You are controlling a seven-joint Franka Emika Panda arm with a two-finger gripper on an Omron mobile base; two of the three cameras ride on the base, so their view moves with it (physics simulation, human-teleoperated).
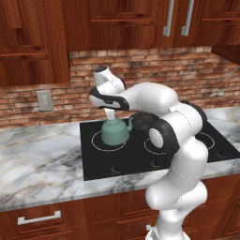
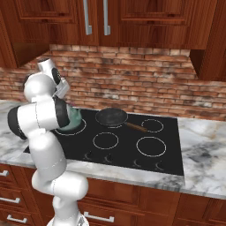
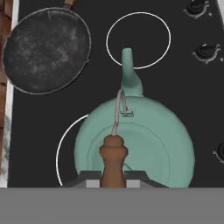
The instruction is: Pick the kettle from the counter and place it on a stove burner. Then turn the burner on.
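The teal-green kettle (image 1: pixel 115 132) is held over the large burner ring (image 1: pixel 98 143) at the back left of the black cooktop (image 1: pixel 140 159). Its spout points toward the empty front middle burner. My gripper (image 1: pixel 110 115) hangs straight above it, pointing down. In the hand view the gripper (image 3: pixel 113 179) is shut on the brown grip of the kettle (image 3: pixel 148 140) handle, one finger on each side. The burner ring (image 3: pixel 58 153) curves out from under the kettle's left side. From the right base view my arm hides most of the kettle (image 2: pixel 75 118).
A dark frying pan (image 1: pixel 140 121) with a brown handle sits on the back middle burner, close to the kettle's spout. Small control knobs (image 3: pixel 205 50) line the cooktop's front edge. The marble counter (image 1: pixel 37 159) stretches to the left, with a brick wall behind.
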